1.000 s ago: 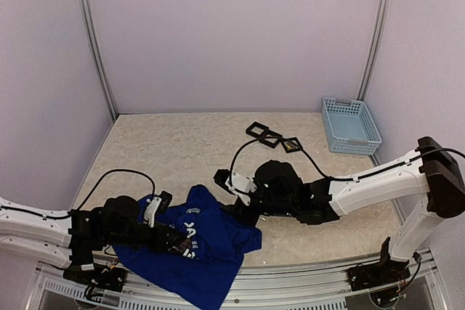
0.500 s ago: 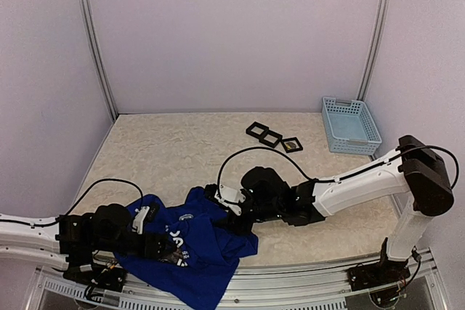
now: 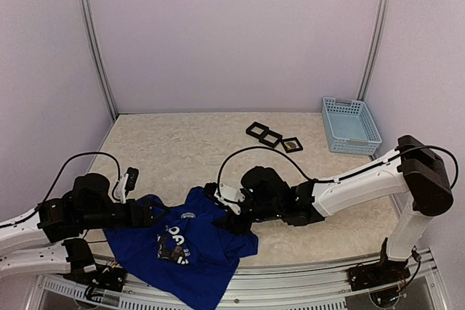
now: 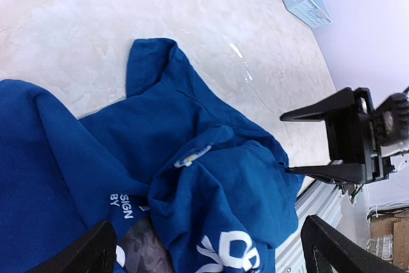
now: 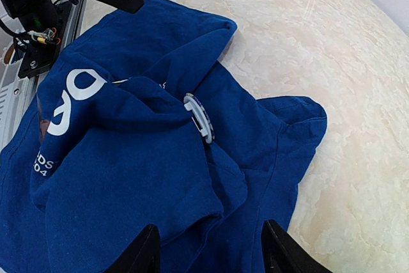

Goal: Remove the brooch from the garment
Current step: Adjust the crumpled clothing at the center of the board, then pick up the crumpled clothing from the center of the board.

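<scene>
The garment, a royal-blue T-shirt with white lettering, lies crumpled at the table's near edge. The brooch, a small round white disc, sits edge-up in a fold near the shirt's middle; it also shows as the brooch from above and the brooch in the left wrist view. My left gripper hovers at the shirt's left side, open, nothing between its fingers. My right gripper stands open just above the shirt's right part, its fingers spread, one tip at the cloth's edge.
Three linked black square frames lie at the back of the table, beside a light-blue basket at the back right. The shirt's lower hem hangs over the metal front rail. Black cables trail behind both wrists.
My left gripper has opened, let go of the shirt and drawn back to the left. The right gripper shifted left over the shirt, then held still.
</scene>
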### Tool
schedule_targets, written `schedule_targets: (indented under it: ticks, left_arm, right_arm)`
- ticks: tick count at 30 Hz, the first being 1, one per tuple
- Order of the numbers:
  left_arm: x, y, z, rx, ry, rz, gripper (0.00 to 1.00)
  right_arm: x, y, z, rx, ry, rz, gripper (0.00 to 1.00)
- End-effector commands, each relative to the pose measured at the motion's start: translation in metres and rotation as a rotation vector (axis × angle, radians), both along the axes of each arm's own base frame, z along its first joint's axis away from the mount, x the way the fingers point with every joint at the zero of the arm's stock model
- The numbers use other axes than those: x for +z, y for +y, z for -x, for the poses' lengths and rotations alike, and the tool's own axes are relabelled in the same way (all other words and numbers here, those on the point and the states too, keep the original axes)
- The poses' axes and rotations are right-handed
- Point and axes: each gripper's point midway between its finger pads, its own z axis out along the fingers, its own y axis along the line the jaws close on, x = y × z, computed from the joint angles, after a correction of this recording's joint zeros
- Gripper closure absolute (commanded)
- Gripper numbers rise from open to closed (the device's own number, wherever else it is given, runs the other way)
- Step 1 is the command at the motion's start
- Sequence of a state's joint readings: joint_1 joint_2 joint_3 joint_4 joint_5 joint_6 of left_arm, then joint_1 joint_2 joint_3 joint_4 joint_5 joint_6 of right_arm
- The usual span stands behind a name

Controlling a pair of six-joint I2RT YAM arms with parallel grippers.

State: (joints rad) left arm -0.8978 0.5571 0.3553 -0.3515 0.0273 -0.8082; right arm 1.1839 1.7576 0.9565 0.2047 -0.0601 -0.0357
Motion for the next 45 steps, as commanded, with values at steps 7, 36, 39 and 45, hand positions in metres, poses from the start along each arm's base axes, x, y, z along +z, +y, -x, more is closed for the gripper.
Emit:
schedule_targets:
  ticks: [7,36,39,45]
  left_arm:
    - [-0.024,-0.017,-0.018,-0.113,0.087,-0.006,0.04]
    - [-0.045,-0.062,-0.041,-0.280,0.090,0.053,1.00]
    - [-0.019,-0.077,-0.047,-0.340,-0.022,0.086,1.00]
    - [0.022,-0.122,-0.050,-0.450,-0.239,0.093,1.00]
  right_arm:
    - [0.015,-0.008,-0.009,-0.056,-0.055,-0.017,0.45]
    - [0.051,-0.027,-0.007,-0.062,-0.144,-0.094,0.46]
    - [0.061,-0.034,-0.009,-0.085,-0.175,-0.113,0.46]
    - [0.069,-0.036,-0.002,-0.115,-0.289,-0.068,0.47]
